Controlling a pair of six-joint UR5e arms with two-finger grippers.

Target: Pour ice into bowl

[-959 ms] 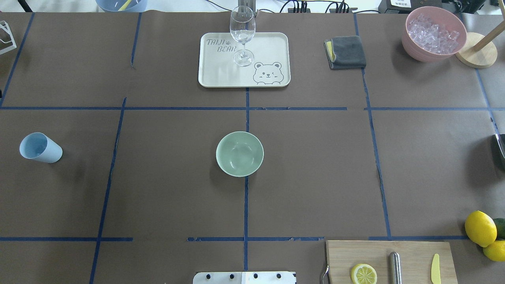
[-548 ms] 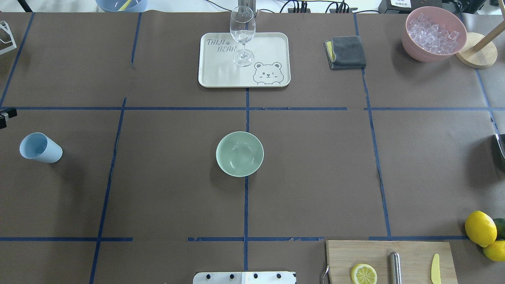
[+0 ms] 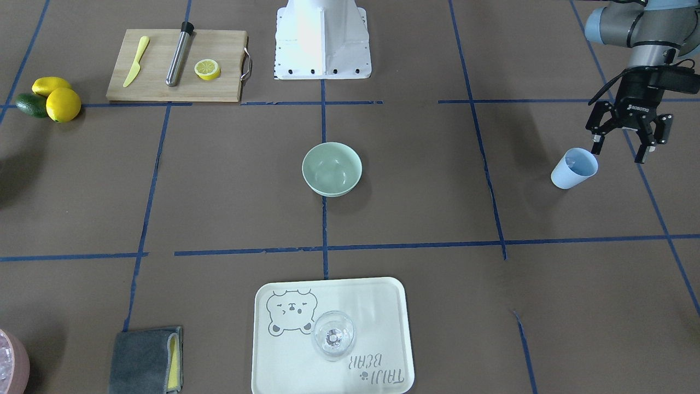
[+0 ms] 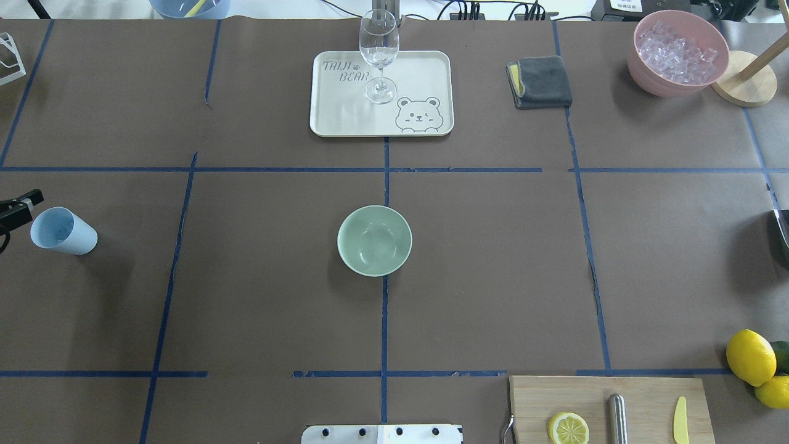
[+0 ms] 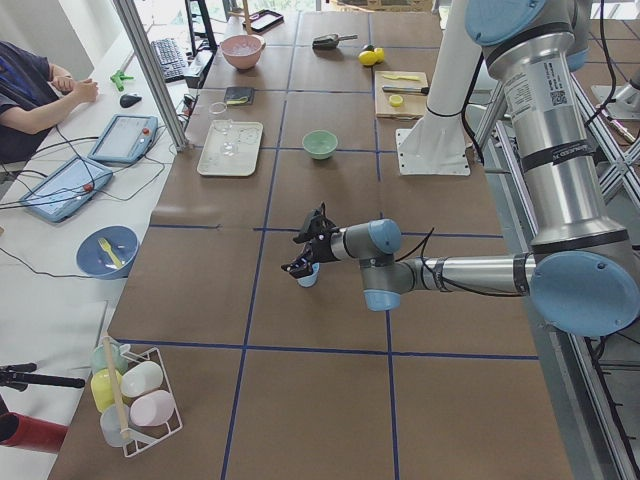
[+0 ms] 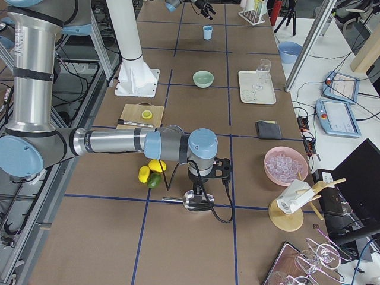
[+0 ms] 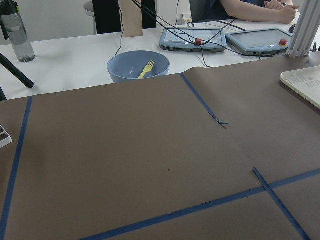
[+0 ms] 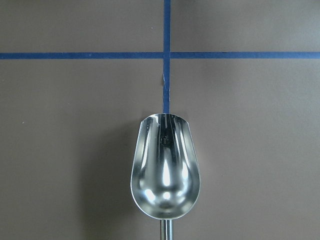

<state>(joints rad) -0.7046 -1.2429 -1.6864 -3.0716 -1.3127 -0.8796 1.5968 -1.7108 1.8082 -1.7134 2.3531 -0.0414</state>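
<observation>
The pale green bowl stands upright at the middle of the table, also seen in the front-facing view. A light blue cup stands far off on my left side, with a glint of clear ice inside it. My left gripper hangs open just above and beside the cup's rim, touching nothing. One of its fingers pokes in at the overhead view's left edge. My right gripper hovers over a metal scoop; the gripper is open.
A cream tray with a wine glass lies beyond the bowl. A pink container of ice cubes and a grey cloth sit at the far right. A cutting board and lemons lie near right.
My left gripper has come in from the overhead view's left edge and moved toward the light blue cup. Nothing on the table has moved.
</observation>
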